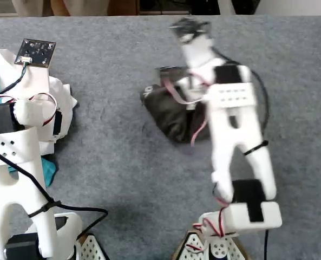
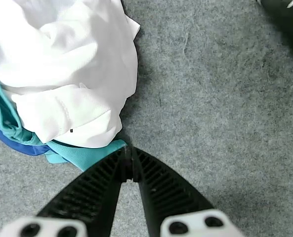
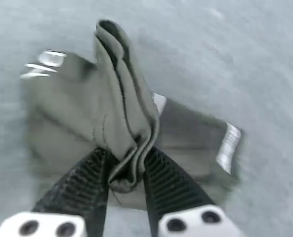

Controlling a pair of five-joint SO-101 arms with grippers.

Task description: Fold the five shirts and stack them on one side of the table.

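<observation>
My right gripper (image 3: 129, 160) is shut on a raised fold of a dark grey shirt (image 3: 111, 103), whose rest lies crumpled on the grey table. In the high view this dark shirt (image 1: 171, 116) sits mid-table, partly under the right arm (image 1: 233, 108). At the table's left a pile of shirts lies with a white shirt (image 2: 62, 64) on top, a teal shirt (image 2: 77, 155) and a blue one (image 2: 18, 146) beneath. My left gripper (image 2: 129, 165) is shut with nothing in it, its tips at the teal shirt's corner. The left arm (image 1: 14, 157) covers part of the pile (image 1: 63, 103).
Grey felt covers the table (image 1: 117, 162). Bare felt lies between the pile and the dark shirt, and along the right side (image 1: 301, 108). A corner of the dark shirt (image 2: 284, 15) shows far from the left gripper.
</observation>
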